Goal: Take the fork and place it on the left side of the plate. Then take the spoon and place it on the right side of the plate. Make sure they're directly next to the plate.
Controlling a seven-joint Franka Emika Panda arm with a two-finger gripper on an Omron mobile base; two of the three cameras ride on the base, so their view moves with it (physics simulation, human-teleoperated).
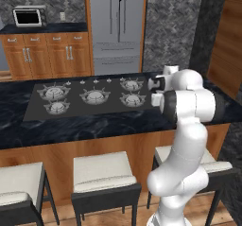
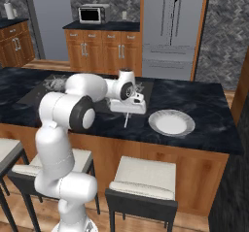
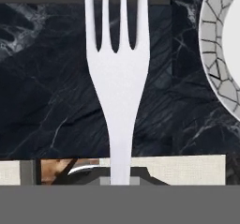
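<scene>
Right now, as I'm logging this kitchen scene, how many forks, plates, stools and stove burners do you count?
fork: 1
plate: 1
stools: 3
stove burners: 5
Total: 10

White fork (image 3: 119,92) – raised, just left of plate (image 2: 171,123).
</scene>
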